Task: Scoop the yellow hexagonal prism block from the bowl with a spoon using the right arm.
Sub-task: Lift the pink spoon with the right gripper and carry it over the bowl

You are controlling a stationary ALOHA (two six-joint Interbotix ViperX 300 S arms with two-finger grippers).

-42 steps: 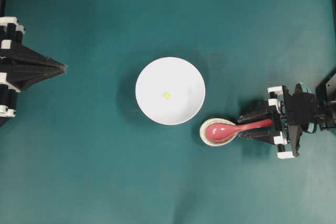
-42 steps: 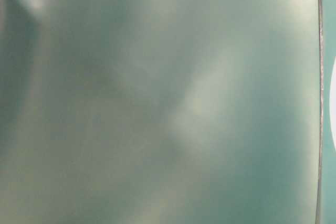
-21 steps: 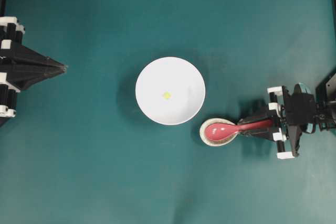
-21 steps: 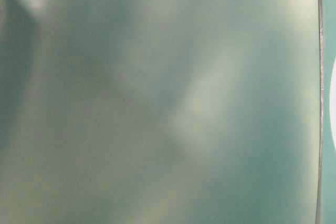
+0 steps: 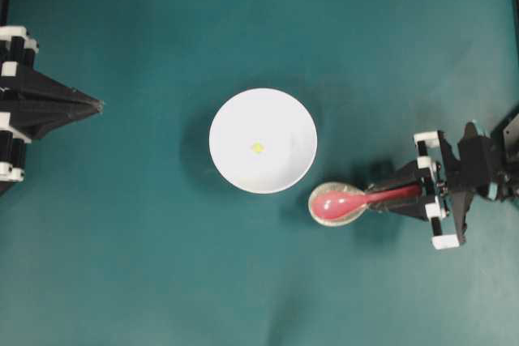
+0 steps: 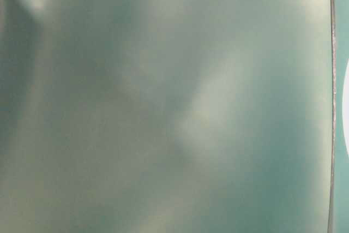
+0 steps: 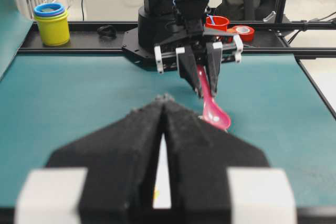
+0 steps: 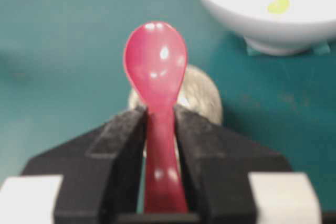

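- Since a second ago, the right gripper has closed on the spoon and lifted it off the small dish.
- Now the right gripper pinches the spoon's handle, one black finger on each side.
- The red scoop hangs over the dish, as the right wrist view shows, and points toward the bowl.
- The bowl is white and round and sits near the middle of the green worktop.
- The yellow block lies inside the bowl, near its middle.
- The spoon is just beside the bowl, at its lower right in the overhead view, and does not touch it.
- The left gripper is far off at the left edge, with its fingers pressed together and nothing between them.
- The table-level view is only a blurry green smear.
- Past the worktop, the left wrist view shows a yellow cup with blue rings on top.
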